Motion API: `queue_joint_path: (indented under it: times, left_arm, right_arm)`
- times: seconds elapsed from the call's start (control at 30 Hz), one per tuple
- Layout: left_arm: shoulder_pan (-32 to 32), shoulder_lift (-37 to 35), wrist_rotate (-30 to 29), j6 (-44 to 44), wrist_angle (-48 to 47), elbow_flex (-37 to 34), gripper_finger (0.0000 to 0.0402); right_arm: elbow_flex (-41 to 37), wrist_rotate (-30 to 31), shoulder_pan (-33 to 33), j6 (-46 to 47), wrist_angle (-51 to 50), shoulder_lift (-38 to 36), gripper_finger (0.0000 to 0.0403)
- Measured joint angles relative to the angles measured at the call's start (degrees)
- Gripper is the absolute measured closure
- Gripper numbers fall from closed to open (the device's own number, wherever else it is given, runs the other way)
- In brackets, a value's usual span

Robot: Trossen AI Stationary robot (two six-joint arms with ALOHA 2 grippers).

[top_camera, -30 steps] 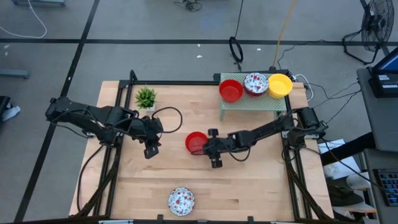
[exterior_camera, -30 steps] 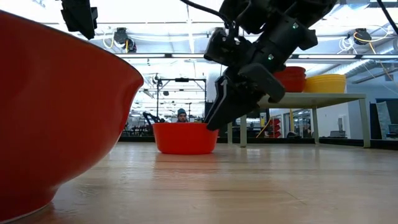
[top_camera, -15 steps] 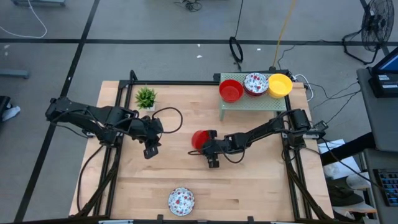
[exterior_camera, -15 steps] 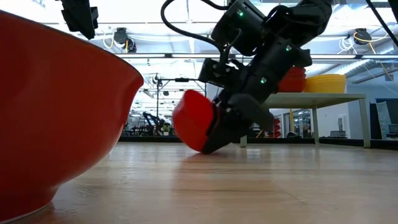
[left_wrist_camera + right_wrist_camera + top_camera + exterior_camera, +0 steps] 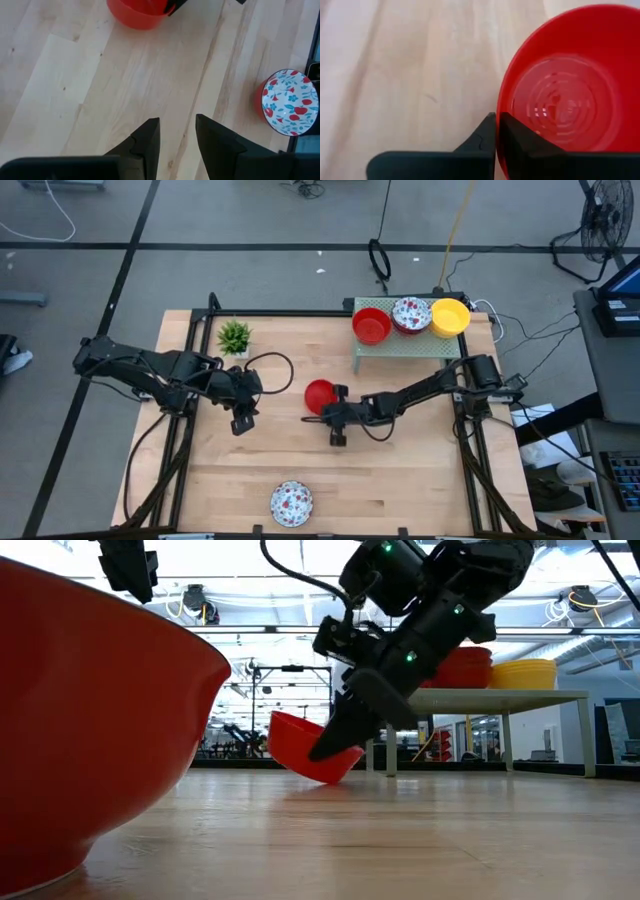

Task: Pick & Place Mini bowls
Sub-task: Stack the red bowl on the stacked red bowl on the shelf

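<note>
The right gripper [image 5: 327, 411] is clamped on the rim of a red mini bowl [image 5: 320, 394], its fingers [image 5: 492, 134] pinched together over the bowl's edge; the bowl is tilted, one side raised off the wooden table [image 5: 400, 480]. This bowl sits near the table's middle, well apart from the green shelf [image 5: 405, 344] on the table's far right side. On that shelf stand a second red bowl [image 5: 371, 325], a floral bowl [image 5: 410, 314] and a yellow bowl [image 5: 450, 316] in a row. The left gripper [image 5: 243, 418] hovers to the left of the tilted bowl, jaws slightly parted and holding nothing. Another floral bowl [image 5: 291, 503] rests by the table's near edge, far from the shelf.
</note>
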Motion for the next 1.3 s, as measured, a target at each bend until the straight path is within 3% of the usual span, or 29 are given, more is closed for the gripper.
queue_joint_path:
  times: [0.17,0.3,0.53,0.73,1.03,1.3]
  left_arm:
    - [0.00,0.00,0.00,-0.25,0.00,0.02,0.0275]
    - [0.00,0.00,0.00,-0.18,0.00,0.00,0.0275]
    - [-0.01,0.00,-0.84,0.20,0.00,0.00,0.0275]
    - [-0.02,0.00,-1.92,0.25,0.02,0.00,0.0275]
    - [-0.02,0.00,-1.94,0.17,0.04,0.01,0.0275]
    - [0.02,0.00,-1.95,0.28,0.07,0.00,0.0275]
  right_arm:
    - [-0.29,-1.48,1.40,0.26,-1.00,-4.03,0.0402]
    - [-0.33,-1.21,2.33,-1.76,-2.65,-11.56,0.0403]
    - [-0.26,9.00,0.74,-4.90,-7.53,-27.21,0.0403]
    - [-0.26,15.49,-4.77,-6.36,-11.93,-36.59,0.0403]
    - [-0.24,15.67,-16.21,-4.02,-19.57,-38.89,0.0403]
    - [-0.16,15.60,-20.47,-4.09,-22.85,-37.29,0.0403]
